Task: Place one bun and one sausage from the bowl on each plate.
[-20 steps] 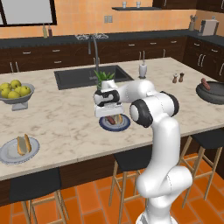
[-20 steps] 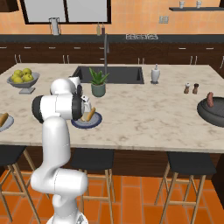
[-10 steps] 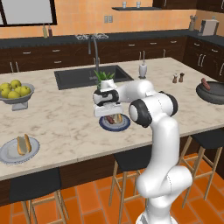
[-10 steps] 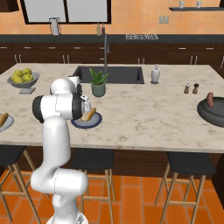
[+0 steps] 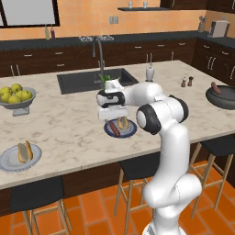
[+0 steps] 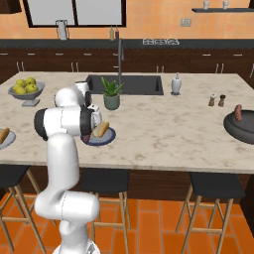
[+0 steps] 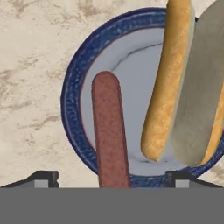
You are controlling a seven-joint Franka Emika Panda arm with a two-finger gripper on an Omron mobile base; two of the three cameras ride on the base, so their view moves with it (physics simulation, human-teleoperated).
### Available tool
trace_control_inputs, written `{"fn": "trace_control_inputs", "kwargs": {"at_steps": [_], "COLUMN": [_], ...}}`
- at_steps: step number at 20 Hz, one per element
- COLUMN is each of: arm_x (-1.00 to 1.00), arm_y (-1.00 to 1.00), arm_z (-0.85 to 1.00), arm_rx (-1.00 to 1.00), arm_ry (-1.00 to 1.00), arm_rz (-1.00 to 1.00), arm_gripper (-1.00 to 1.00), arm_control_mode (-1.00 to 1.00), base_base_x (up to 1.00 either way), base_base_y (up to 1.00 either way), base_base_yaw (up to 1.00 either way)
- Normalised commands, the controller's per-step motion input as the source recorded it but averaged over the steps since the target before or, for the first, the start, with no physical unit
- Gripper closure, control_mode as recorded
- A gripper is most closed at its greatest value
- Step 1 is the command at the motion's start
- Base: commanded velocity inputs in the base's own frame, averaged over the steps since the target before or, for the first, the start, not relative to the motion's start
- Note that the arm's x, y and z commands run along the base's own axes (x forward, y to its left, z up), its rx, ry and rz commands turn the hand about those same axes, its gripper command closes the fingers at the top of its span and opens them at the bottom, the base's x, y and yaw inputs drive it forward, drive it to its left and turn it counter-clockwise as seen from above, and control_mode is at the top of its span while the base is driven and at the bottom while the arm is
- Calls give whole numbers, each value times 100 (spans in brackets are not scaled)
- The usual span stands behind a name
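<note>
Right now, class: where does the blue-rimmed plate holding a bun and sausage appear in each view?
Left base view: blue-rimmed plate centre, under the claw.
Right base view: left of centre, beside the arm.
Hand view: central.
Shared landmark in the base views: potted plant, by the sink.

White arm rises from base, upper link leaning forward, dark elbow joint bent sharply, forearm reaching back toward robot's left. Wrist turned down, hand vertical. Gripper [image 5: 117, 121] points straight downward, held low. Jaws spread wide, sausage between them, not gripped; dark fingertips [image 7: 43, 178] stand far apart at hand view's lower edge.
</note>
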Motion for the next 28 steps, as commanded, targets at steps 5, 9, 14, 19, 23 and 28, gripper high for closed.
{"fn": "trace_control_inputs", "kwargs": {"at_steps": [5,9,14,19,23,28], "arm_x": [-50,-90,-100,-100,-100,-86], "arm_y": [-18,-61,-58,-27,-36,-40], "arm_z": [72,22,9,42,60,59], "arm_rx": [0,0,4,7,5,3], "arm_ry": [-1,-1,-13,-16,-10,-2], "arm_rz": [0,1,8,9,9,7], "arm_gripper": [-100,-100,-100,-100,-100,-100], "arm_control_mode": [-100,-100,-100,-100,-100,-100], "base_base_x": [0,0,0,0,0,0], "base_base_y": [0,0,0,0,0,0], "base_base_yaw": [0,0,0,0,0,0]}}
